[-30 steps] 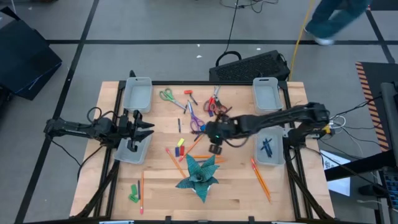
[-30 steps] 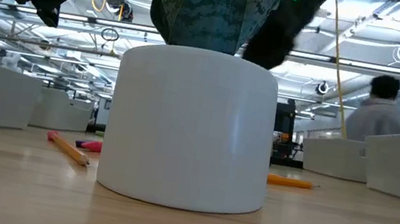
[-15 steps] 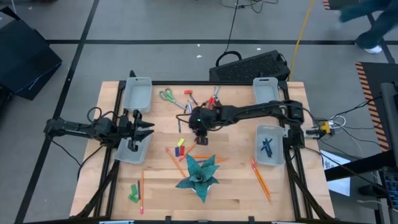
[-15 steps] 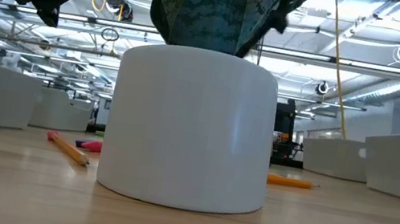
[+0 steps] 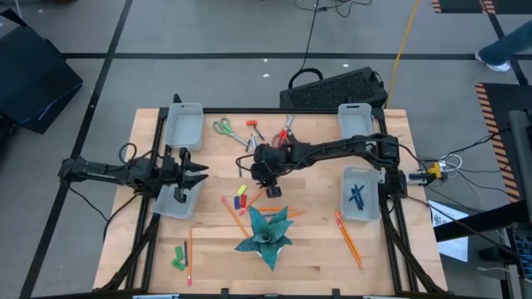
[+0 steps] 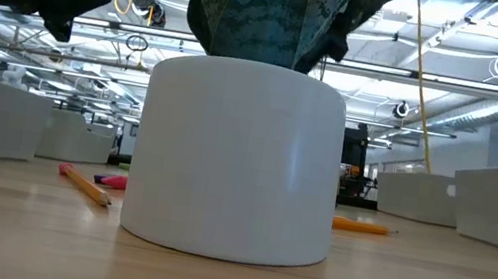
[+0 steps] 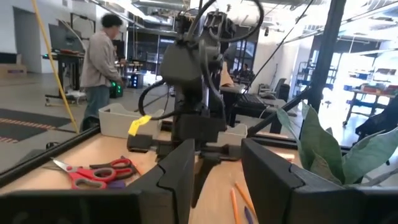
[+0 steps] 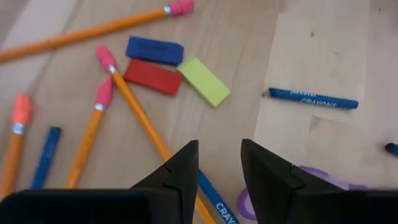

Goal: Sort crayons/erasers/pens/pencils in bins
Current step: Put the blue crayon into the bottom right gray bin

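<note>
My right gripper (image 5: 264, 174) hangs open above the middle of the table, touching nothing. Below it (image 8: 219, 167) lie orange pencils (image 8: 134, 107), a blue (image 8: 154, 50), a red (image 8: 152, 76) and a yellow-green eraser (image 8: 203, 81), and a blue crayon (image 8: 314, 98). My left gripper (image 5: 199, 174) is open and empty (image 7: 214, 168) over the near-left bin (image 5: 176, 202). Dark blue pens (image 5: 357, 196) lie in the near-right bin (image 5: 371, 208). More pencils (image 5: 349, 237) lie flat near the front.
A potted plant (image 5: 266, 232) stands near the front middle and fills the low view with its white pot (image 6: 238, 158). Green (image 5: 223, 127), red (image 5: 287, 133) and purple scissors (image 5: 262, 162) lie at the back middle. Two more bins (image 5: 184, 124) (image 5: 357, 123) stand at the far corners.
My right gripper has travelled toward the table's left edge, from beside the plant's far right to above the erasers and pencils at the centre, still open and empty.
</note>
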`<action>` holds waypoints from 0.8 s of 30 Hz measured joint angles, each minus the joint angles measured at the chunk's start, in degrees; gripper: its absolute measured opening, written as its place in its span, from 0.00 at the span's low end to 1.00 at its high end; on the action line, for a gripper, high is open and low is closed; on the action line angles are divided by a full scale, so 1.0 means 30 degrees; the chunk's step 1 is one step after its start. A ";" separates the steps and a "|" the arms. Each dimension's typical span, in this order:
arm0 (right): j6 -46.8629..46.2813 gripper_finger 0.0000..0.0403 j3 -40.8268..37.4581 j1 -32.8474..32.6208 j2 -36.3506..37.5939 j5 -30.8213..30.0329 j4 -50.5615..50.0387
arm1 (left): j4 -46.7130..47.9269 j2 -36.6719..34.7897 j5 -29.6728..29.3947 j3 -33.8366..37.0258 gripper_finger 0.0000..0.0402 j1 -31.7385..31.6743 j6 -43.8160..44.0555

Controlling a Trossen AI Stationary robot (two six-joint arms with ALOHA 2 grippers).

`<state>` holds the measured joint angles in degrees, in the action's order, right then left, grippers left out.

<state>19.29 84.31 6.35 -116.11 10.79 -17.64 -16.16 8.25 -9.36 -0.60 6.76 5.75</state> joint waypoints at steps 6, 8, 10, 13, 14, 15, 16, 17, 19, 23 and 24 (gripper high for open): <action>0.0373 0.23 -0.1825 0.0020 -0.0033 0.0000 0.1803 | -0.0116 0.0000 0.0020 0.0000 0.33 0.0000 -0.1452; 0.0549 0.21 -0.2069 0.0011 -0.0022 0.0005 0.1913 | -0.0123 0.0000 0.0013 0.0000 0.33 0.0000 -0.2123; 0.0810 0.20 -0.2367 0.0031 -0.0023 -0.0026 0.2237 | -0.0157 0.0000 -0.0112 0.0000 0.33 0.0000 -0.2723; 0.1021 0.19 -0.2760 0.0166 -0.0022 -0.0029 0.3155 | -0.0336 0.0000 -0.0611 0.0000 0.33 0.0000 -0.3245; 0.1040 0.19 -0.2875 0.0257 -0.0022 -0.0029 0.3407 | -0.0407 0.0000 -0.0775 0.0000 0.33 0.0000 -0.3294; 0.1157 0.19 -0.2956 0.0371 -0.0022 -0.0029 0.3456 | -0.0506 0.0000 -0.0925 0.0000 0.33 0.0000 -0.3330; 0.1305 0.19 -0.3020 0.0483 -0.0022 -0.0026 0.3430 | -0.0570 0.0000 -0.1045 0.0000 0.33 0.0000 -0.3334; 0.1420 0.19 -0.3094 0.0611 -0.0022 -0.0036 0.3413 | -0.0643 0.0000 -0.1083 0.0000 0.33 0.0000 -0.3331; 0.1472 0.19 -0.3224 0.0801 -0.0022 0.0022 0.3391 | -0.0701 0.0000 -0.1083 0.0000 0.33 0.0000 -0.3334; 0.1504 0.19 -0.3357 0.0988 -0.0022 0.0993 0.3286 | -0.0687 0.0000 -0.1085 0.0000 0.33 0.0000 -0.3337; 0.1563 0.19 -0.3357 0.0978 -0.0022 0.1009 0.3282 | -0.0677 0.0000 -0.1085 0.0000 0.33 0.0000 -0.3341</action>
<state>23.98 74.24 9.28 -116.18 13.81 -7.79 -18.20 8.25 -12.61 -0.60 6.76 -4.27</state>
